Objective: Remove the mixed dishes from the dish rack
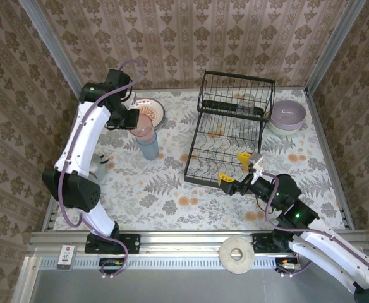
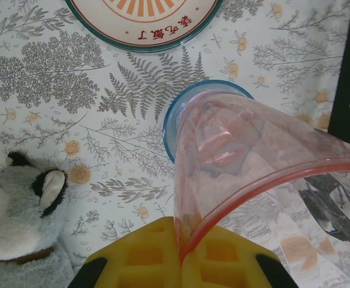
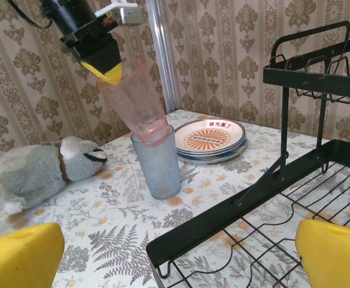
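Red Chinese characters on the plate (image 3: 210,137).
The left gripper (image 3: 106,69) pinches the pink tumbler (image 3: 133,99), its base in the blue tumbler (image 3: 157,165); the right gripper (image 1: 234,169) is spread.

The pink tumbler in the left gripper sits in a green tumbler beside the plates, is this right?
No. The lower tumbler is blue, not green, as the right wrist view shows; the pink tumbler, left gripper and plates are as stated.

The left gripper (image 3: 108,67) grips a pink tumbler (image 3: 133,99) by its rim, tilted, its base inside a blue tumbler (image 3: 157,163). Behind are stacked plates (image 3: 211,139); a plush toy (image 3: 40,171) lies left, the dish rack (image 3: 271,198) right
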